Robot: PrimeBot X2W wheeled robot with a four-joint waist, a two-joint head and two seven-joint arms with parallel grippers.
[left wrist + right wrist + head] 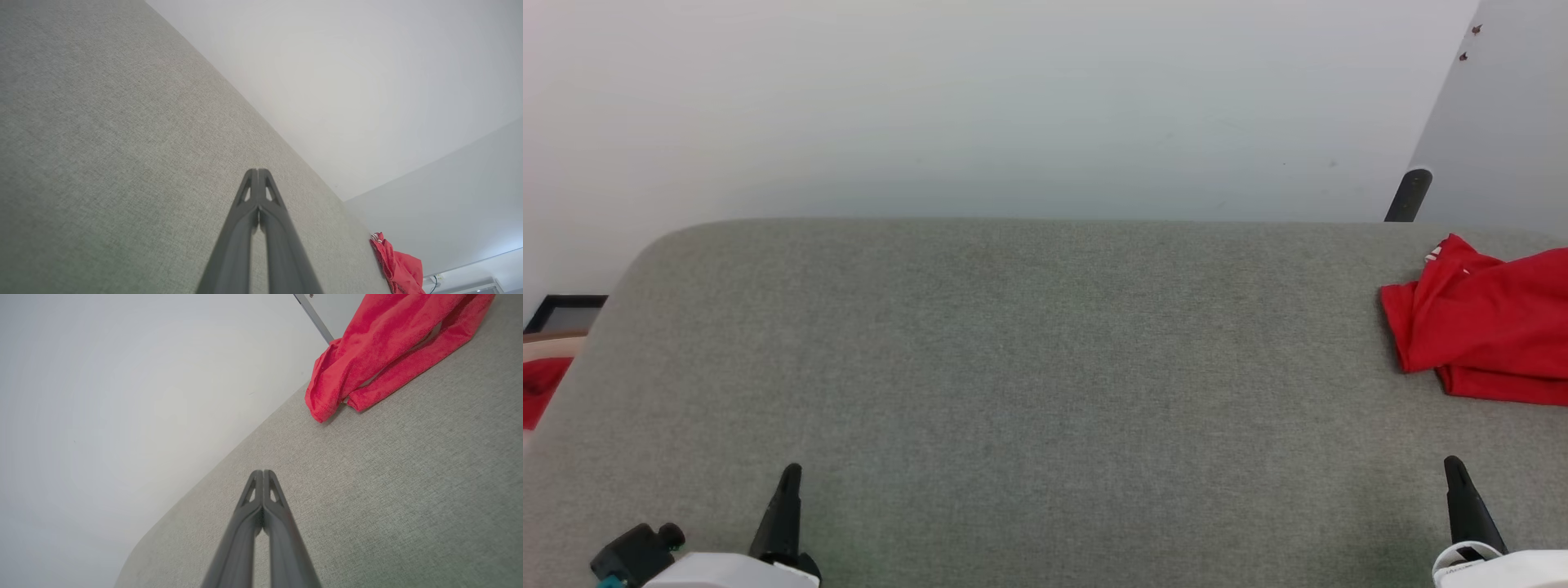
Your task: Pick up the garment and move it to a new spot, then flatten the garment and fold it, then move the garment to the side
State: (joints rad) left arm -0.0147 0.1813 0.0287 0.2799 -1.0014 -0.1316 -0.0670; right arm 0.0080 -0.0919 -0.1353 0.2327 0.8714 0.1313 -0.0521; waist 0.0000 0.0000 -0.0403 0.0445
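The garment [1486, 327] is a crumpled red heap at the far right of the grey fabric surface [1013, 351], cut off by the head view's right edge, with a bit of red-white striped trim at its top. It also lies far off in the left wrist view as the garment [398, 265], and at the upper right of the right wrist view as the garment [380, 343]. My left gripper [791, 469] [258, 171] hovers at the lower left, shut and empty. Well short of the heap, my right gripper [1452, 461] [263, 472] is at the lower right, shut and empty too.
A white wall runs behind the surface's rounded far edge. A black post [1409, 194] stands beyond the back right corner beside a grey panel [1494, 122]. Off the left side are a dark frame [564, 312] and a small red cloth [539, 388].
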